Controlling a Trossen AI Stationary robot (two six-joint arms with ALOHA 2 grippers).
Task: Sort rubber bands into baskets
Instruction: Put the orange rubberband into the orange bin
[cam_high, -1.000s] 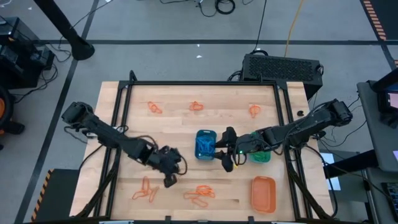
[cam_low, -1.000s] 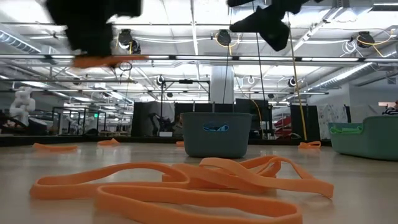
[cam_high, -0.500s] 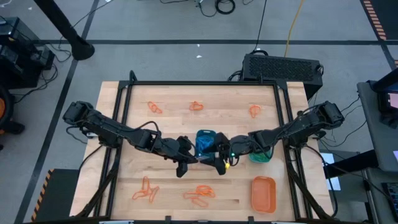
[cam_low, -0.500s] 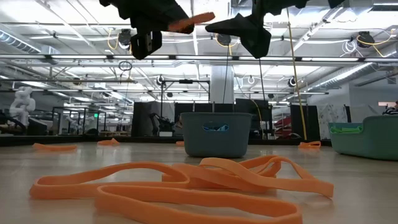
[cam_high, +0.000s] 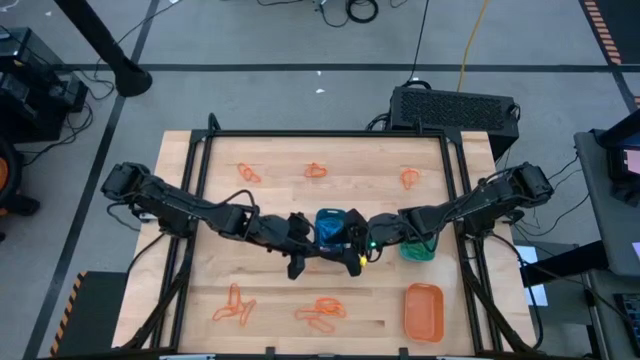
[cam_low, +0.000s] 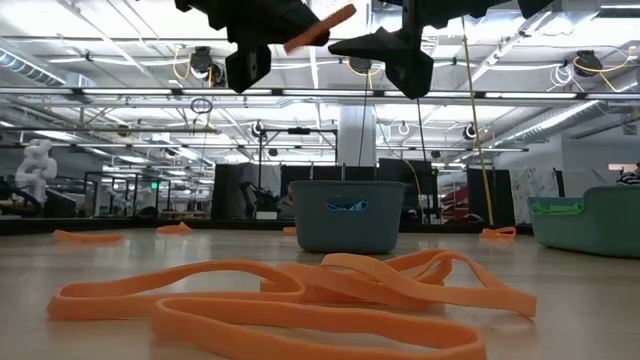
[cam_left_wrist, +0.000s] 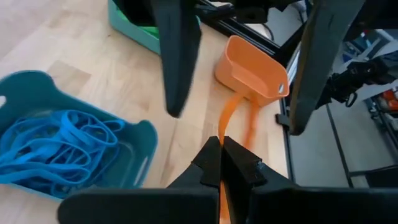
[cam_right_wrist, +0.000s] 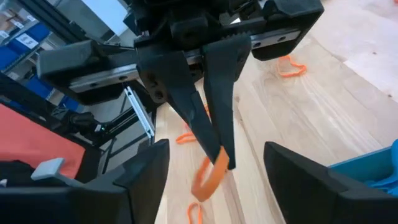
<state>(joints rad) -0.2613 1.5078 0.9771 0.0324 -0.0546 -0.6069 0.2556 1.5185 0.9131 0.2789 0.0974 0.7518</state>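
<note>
An orange rubber band (cam_left_wrist: 238, 117) hangs in the air near the table's middle, with my left gripper (cam_left_wrist: 221, 155) (cam_high: 308, 260) shut on it. My right gripper (cam_right_wrist: 214, 186) (cam_high: 350, 258) faces it from the table's right, open. Its two fingers (cam_left_wrist: 177, 56) stand on either side of the band's free end without touching it. Just beyond them, toward the far edge, is the blue basket (cam_high: 330, 232), which holds blue rubber bands (cam_left_wrist: 56, 143). The teal basket (cam_high: 418, 250) stands to the right, and the orange basket (cam_high: 423, 310) is at the near right. My left gripper pinches one end of the orange rubber band (cam_left_wrist: 222, 144) between its two fingertips. The fingers come from the table's left, slanting a little downward. The band sticks out past the fingertips (cam_right_wrist: 217, 140) toward my right gripper, clear of the table.
Loose orange rubber bands lie on the wooden table: a heap near the front left (cam_high: 233, 305), another at the front middle (cam_high: 322, 312), and three along the far side (cam_high: 247, 173) (cam_high: 315, 171) (cam_high: 409, 178). A black frame (cam_high: 330, 133) runs around the table.
My left gripper has risen from the near left of the table and gone right and toward the far edge with the orange band. It has tipped up nearer to level, so the band now points at my right gripper, which has shifted slightly toward it.
</note>
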